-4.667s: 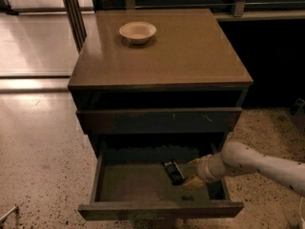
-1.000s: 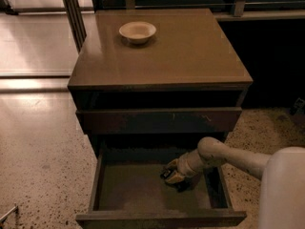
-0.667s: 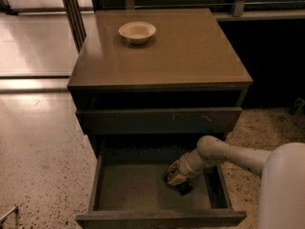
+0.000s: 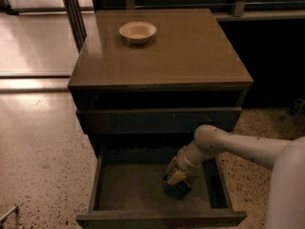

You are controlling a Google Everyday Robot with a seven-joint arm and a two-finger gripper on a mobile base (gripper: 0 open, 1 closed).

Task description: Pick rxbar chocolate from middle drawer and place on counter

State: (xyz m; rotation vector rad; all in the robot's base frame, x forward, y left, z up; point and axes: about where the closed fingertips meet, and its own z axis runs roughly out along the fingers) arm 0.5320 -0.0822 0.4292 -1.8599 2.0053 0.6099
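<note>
Fingers (image 4: 172, 174) of the two-finger gripper (image 4: 175, 178) look pinched onto the small black-wrapped rxbar chocolate (image 4: 178, 190) inside the shallow grey-brown middle drawer (image 4: 125, 191), grasp seemingly made, so next comes lifting it clear onto the glossy tan counter (image 4: 190, 51).

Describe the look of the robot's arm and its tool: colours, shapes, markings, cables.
The arm is off-white, built of smooth rounded tubes with a bulbous joint and a few small dark specks, and it narrows toward the wrist. The tool, down inside the open middle drawer, is yellowish with darker parts. No loose cables show.
</note>
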